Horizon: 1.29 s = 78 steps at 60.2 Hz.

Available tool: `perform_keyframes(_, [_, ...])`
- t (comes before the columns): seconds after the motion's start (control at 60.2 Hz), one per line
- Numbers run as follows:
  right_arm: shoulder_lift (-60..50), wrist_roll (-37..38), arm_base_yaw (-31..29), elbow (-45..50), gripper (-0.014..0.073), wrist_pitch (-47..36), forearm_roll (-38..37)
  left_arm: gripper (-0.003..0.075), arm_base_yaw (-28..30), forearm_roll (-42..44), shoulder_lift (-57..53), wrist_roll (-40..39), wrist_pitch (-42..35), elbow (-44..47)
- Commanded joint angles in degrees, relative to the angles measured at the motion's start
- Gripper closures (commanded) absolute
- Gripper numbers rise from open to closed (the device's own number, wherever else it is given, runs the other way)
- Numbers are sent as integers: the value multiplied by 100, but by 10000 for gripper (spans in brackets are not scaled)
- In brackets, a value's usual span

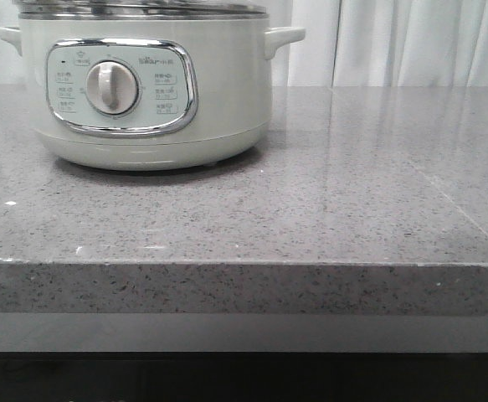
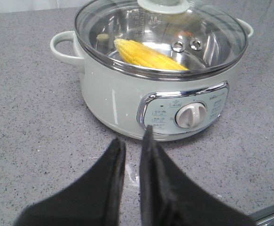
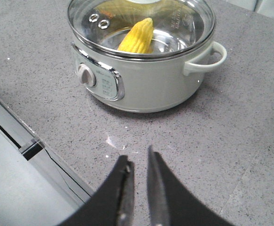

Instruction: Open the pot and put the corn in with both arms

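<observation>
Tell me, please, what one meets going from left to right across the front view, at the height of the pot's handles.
Left side handle → control panel with its white dial on the pot → right side handle → white curtain behind the grey stone counter.

**Corn in the lidded pot, left rear of the surface**

The pot stands on the surface, toward its left rear. The glass lid sits on the pot's rim. The corn lies inside, under the lid. Curtains hang behind the surface.
</observation>
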Motion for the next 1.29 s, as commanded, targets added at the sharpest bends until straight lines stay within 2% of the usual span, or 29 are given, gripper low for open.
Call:
perform_keyframes(0.0, [-6, 0, -22, -146, 608, -382, -38, 741, -25, -12, -13, -62, -429, -138])
perform_keyframes(0.149, [-6, 0, -22, -146, 643, -388, -38, 741, -25, -12, -13, -62, -429, -138])
perform_keyframes(0.681, [-6, 0, -22, -146, 643, -393, -38, 741, 38, 5, -106, -62, -595, 51])
perform_keyframes(0.847, [-6, 0, -22, -146, 643, -393, -38, 741, 699, -58, -759, -88, -1308, 788])
perform_keyframes(1.145, [-6, 0, -22, -146, 643, -388, -38, 741, 2117, -1119, -2635, -89, -2405, 2875])
perform_keyframes(1.278, [-6, 0, -22, -146, 643, -388, -38, 741, 2349, -1188, -3224, -89, -2960, 3573])
